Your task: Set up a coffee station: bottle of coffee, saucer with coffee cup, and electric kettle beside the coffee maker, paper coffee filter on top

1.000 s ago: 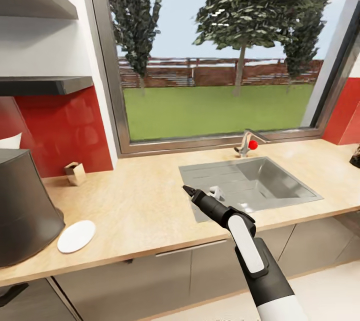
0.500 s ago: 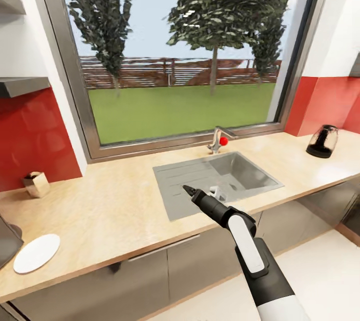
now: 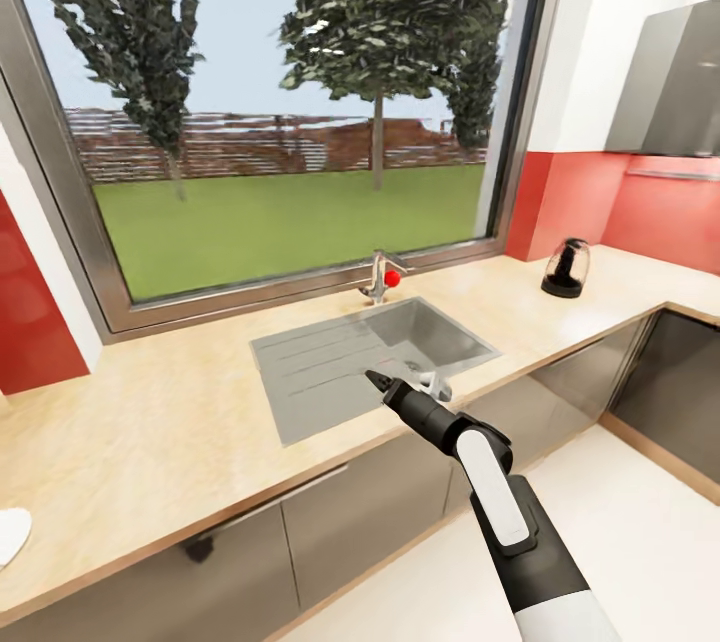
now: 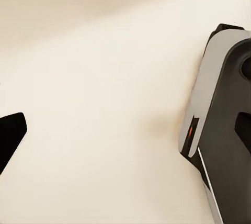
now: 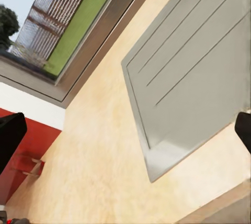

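Electric kettle (image 3: pixel 566 268) is what we've got our eye on right now: it sits on the wooden countertop (image 3: pixel 160 442) far off in the right corner by the red wall, well apart from everything else, so that step isn't done. From what we can see, the station looks barely started; just a sliver of the white saucer (image 3: pixel 10 534) pokes in at the left edge, and we can't tell how the coffee maker, coffee bottle, filter or cup stand from here. Biggest change from a second ago is the whole view swinging right: the dark coffee maker, the shelves and the little box by the wall have slid out of frame, the sink (image 3: pixel 375 357) has drifted left, and so has the kettle. That's our camera turning, not the things moving. Our right gripper (image 3: pixel 377 382) hangs over the sink's front edge holding nothing, fingertips spread wide in the wrist view. Left gripper (image 4: pixel 10 139): can't tell, just two dark fingertips over pale floor.
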You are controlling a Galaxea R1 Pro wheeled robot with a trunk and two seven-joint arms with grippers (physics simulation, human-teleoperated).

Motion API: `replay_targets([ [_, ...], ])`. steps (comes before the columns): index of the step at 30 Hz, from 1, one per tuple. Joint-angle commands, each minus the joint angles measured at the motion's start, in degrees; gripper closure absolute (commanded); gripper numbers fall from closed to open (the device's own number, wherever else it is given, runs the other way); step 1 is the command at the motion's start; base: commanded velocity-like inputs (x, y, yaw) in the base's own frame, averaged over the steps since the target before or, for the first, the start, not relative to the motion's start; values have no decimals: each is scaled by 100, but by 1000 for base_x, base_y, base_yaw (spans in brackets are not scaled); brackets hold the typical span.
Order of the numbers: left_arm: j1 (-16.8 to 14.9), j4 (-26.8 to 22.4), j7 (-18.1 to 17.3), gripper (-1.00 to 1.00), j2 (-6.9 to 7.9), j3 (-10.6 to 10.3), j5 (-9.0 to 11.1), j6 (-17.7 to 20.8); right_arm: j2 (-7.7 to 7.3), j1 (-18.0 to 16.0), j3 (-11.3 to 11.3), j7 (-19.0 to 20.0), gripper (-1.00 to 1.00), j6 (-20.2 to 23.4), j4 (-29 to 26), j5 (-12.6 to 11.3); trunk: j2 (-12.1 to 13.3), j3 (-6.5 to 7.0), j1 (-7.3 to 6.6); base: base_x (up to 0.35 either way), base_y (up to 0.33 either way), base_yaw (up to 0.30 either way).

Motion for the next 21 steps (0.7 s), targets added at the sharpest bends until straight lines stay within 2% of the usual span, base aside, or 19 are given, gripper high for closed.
replay_targets([
  [1,2,-11,3,-100,-3,22,-35,-5,1,-6,6,-58,-100,14,-7,-59,-12,-12,4,0,0,-300],
  [21,2,-11,4,-100,-3,22,-35,-5,1,-6,0,-58,-100,23,2,-59,-12,-12,4,0,0,-300],
])
